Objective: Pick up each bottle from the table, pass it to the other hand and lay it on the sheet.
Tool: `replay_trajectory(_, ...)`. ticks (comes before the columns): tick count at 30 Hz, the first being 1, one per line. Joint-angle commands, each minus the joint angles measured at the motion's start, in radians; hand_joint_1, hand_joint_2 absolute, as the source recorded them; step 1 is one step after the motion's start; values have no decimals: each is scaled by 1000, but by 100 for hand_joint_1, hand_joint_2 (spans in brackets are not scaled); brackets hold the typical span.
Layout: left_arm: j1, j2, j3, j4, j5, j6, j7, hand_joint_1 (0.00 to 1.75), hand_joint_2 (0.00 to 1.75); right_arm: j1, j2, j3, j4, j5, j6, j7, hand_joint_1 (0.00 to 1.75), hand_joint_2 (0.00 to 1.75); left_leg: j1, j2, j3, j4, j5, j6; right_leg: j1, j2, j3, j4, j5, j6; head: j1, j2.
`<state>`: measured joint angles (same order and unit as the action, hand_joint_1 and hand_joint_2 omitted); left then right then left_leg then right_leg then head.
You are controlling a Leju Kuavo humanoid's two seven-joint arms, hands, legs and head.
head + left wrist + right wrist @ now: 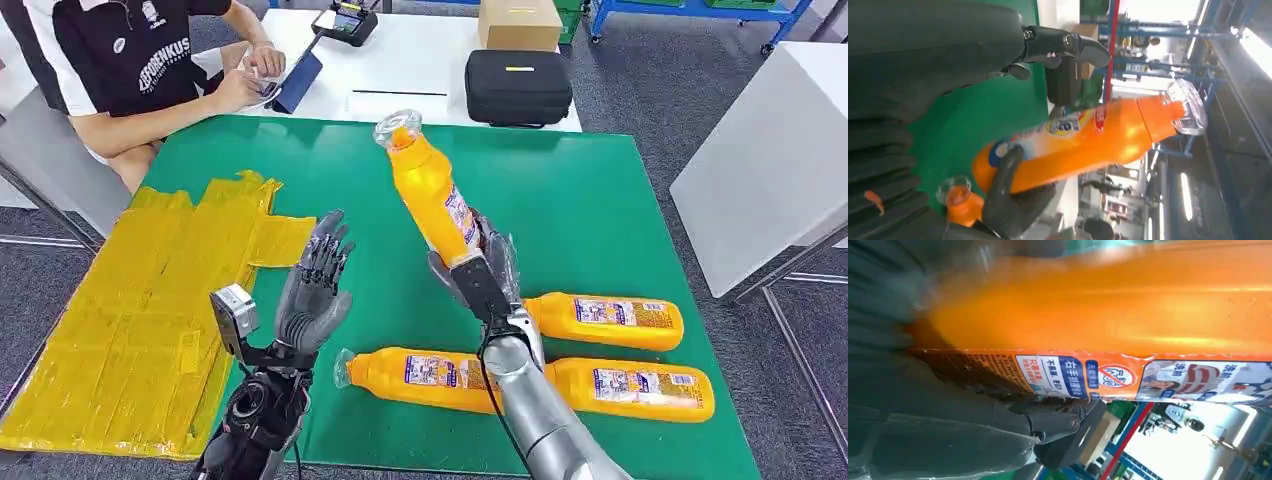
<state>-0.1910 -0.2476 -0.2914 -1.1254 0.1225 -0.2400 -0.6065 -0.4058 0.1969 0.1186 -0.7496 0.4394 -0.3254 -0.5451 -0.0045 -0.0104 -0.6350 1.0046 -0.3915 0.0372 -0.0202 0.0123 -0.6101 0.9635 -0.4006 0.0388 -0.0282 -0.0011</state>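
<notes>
Green-covered table (600,200) spanned most of the head view. Crinkled yellow plastic sheet (130,320) lay over its left side, its left edge at the table's left edge. Three orange plastic bottles with printed labels lay flat at near right: one nearest the centre (415,375) with its clear cap pointing left, a second (640,388) to its right behind the right forearm, a third (605,320) just beyond. A fourth orange bottle (430,195) was lifted above the table's middle, tilted, clear cap up and far; blue-and-white label toward its base.

Right hand (480,275) gripped this lifted bottle around its lower end, fingers wrapped on the label (1068,375).

Left hand (315,290) stood upright, palm toward the bottle, fingers spread, holding nothing, apart from the bottle. Bare green lay between the two hands.
</notes>
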Motion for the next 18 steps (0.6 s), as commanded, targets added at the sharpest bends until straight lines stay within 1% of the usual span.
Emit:
replay_trajectory(1, -70, 39, -19, 17, 35, -33, 47, 0, 175, -15, 19, 52, 19, -1, 19, 16, 175, 175, 1, 2, 6, 0, -3, -3, 1, 0, 5, 1, -3, -3, 0, 0)
replay_trajectory(2, -73, 38, -20, 17, 33, -32, 50, 0, 175, -15, 20, 55, 21, -1, 20, 17, 175, 175, 1, 2, 7, 1, -4, -3, 1, 0, 6, 1, -4, -3, 0, 0)
replay_trajectory(3, -78, 37, -24, 18, 30, -29, 55, 0, 175, -13, 23, 63, 27, 2, 23, 17, 175, 175, 1, 1, 4, 0, -2, -2, 1, 0, 4, 0, -2, -2, 0, 0)
replay_trajectory(5, -82, 35, -26, 21, 29, -27, 56, 0, 175, -12, 24, 67, 33, -1, 31, 19, 175, 175, 1, 2, 7, 1, -4, -3, 1, -1, 6, 1, -4, -3, 0, 0)
replay_trajectory(6, -82, 35, -27, 21, 29, -26, 56, 0, 175, -12, 24, 69, 34, -2, 33, 19, 175, 175, 1, 1, 4, 0, -2, -2, 1, 0, 4, 0, -2, -2, 0, 0)
replay_trajectory(7, -86, 36, -30, 26, 24, -19, 57, 0, 175, -12, 23, 79, 36, -1, 40, 18, 173, 175, 1, 1, 6, 0, -4, -3, 1, -1, 6, 0, -3, -3, 0, 0)
replay_trajectory(10, -94, 35, -29, 38, 17, -4, 58, 0, 175, -10, 30, 99, 33, 8, 43, 15, 175, 175, 1, 1, 6, 0, -3, -3, 1, 0, 5, 0, -3, -2, 0, 0)
replay_trajectory(11, -96, 34, -27, 45, 14, 5, 58, 0, 175, -9, 31, 107, 29, 11, 46, 13, 175, 175, 1, 2, 7, 0, -4, -3, 1, 0, 7, 0, -4, -3, 0, 0)
replay_trajectory(12, -101, 33, -24, 61, 14, 11, 58, 0, 175, -1, 37, 125, 13, 16, 53, 11, 175, 175, 1, 1, 4, 0, -2, -2, 1, 0, 4, 0, -2, -2, 0, 0)
replay_trajectory(14, -106, 31, -18, 77, 9, 27, 52, 0, 175, 11, 44, 154, -14, 27, 58, 10, 175, 175, 1, 2, 7, 0, -4, -3, 1, 0, 7, 1, -4, -3, 0, 0)
replay_trajectory(15, -108, 30, -17, 85, 0, 41, 47, 0, 175, 22, 50, 178, -36, 37, 62, 11, 175, 175, 1, 1, 4, 0, -2, -2, 1, 0, 4, 0, -2, -2, 0, 0)
replay_trajectory(16, -108, 30, -16, 86, 0, 41, 47, 0, 175, 23, 51, 182, -38, 39, 62, 12, 175, 175, 1, 2, 6, 0, -3, -3, 1, 0, 5, 0, -3, -3, 0, 0)
replay_trajectory(17, -108, 30, -16, 86, 0, 41, 47, 0, 175, 23, 51, 182, -38, 39, 62, 12, 175, 175, 1, 2, 3, 0, -2, -2, 1, 0, 3, 0, -1, -2, 0, 0)
replay_trajectory(18, -108, 30, -16, 86, 0, 41, 47, 0, 175, 23, 51, 182, -38, 39, 62, 12, 175, 175, 1, 2, 5, 0, -3, -2, 1, 0, 4, 0, -2, -2, 0, 0)
